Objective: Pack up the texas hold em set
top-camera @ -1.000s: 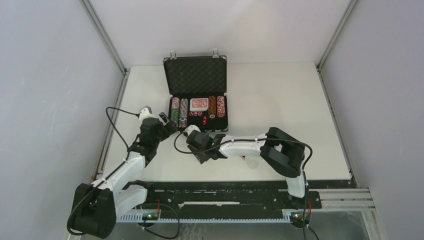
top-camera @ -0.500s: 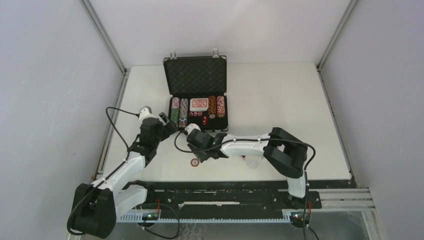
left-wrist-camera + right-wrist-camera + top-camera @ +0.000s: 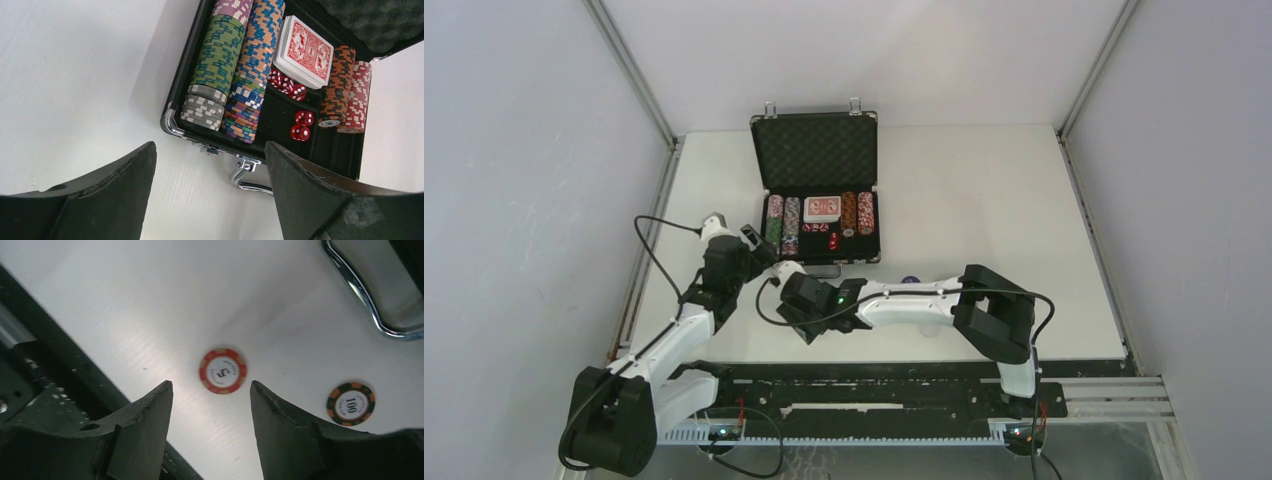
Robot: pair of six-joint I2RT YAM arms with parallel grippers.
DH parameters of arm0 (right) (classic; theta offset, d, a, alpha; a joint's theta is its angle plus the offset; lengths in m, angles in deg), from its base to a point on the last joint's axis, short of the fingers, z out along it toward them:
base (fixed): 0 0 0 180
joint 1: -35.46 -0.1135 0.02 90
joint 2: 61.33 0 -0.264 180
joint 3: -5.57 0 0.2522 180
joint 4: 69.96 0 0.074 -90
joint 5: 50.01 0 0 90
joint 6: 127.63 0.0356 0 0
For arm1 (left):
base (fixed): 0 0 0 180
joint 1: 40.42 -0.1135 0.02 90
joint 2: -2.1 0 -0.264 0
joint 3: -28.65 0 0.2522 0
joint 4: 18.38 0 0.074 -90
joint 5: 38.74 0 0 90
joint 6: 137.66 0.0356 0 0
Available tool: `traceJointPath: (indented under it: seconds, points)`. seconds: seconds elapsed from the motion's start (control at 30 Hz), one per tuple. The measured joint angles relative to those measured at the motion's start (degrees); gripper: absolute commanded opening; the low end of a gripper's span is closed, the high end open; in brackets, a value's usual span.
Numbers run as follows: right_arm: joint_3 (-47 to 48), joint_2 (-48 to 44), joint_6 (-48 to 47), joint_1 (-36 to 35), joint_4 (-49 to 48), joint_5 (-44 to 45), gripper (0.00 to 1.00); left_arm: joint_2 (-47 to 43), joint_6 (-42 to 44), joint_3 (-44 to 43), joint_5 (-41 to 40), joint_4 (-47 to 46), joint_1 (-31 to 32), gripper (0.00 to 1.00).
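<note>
The black silver-edged case [image 3: 867,225] lies open at the back middle of the table, with rows of striped chips [image 3: 218,60], a red card deck [image 3: 306,51] and red dice [image 3: 301,125] inside. My left gripper [image 3: 209,147] [image 3: 759,248] hovers open and empty just in front of the case's left front corner and its metal handle [image 3: 245,172]. My right gripper [image 3: 210,383] [image 3: 796,318] stands open low over the table near the front edge. A red chip marked 5 [image 3: 223,371] lies flat just beyond its fingertips. An orange-and-black 100 chip [image 3: 351,403] lies to the right.
The case handle [image 3: 370,305] shows at the upper right of the right wrist view. The black rail [image 3: 55,355] along the table's front edge runs close beside the right gripper. A small dark round piece [image 3: 909,281] lies behind the right forearm.
Half a second ago the red chip lay uncovered on the table. My right gripper has since swung left and toward the front over it, and its jaws stand wider. The left arm has not moved.
</note>
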Motion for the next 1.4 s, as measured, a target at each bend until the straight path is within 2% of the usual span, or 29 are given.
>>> traceJointPath:
  seconds: [0.27, 0.57, 0.97, 1.23, 1.4]
  points:
    - [2.91, 1.18, -0.07, -1.31, -0.02, -0.44, 0.69, -0.7, -0.33, 0.94, -0.02, 0.5, -0.28, 0.84]
    - [2.91, 3.45, 0.0, 0.46, 0.87, -0.92, 0.69, -1.4, -0.33, 0.94, -0.02, 0.5, -0.37, 0.84]
    - [2.91, 5.16, 0.09, 0.9, 0.9, -1.42, 0.66, -1.36, -0.33, 0.94, -0.02, 0.48, -0.37, 0.84]
    - [2.91, 5.33, 0.2, 0.81, 0.83, -1.33, 0.59, -1.36, -0.31, 0.94, 0.0, 0.48, -0.37, 0.84]
    - [2.91, 5.35, 0.22, 0.37, 0.96, -0.42, 0.58, -1.36, -0.33, 0.94, 0.04, 0.46, -0.37, 0.84]
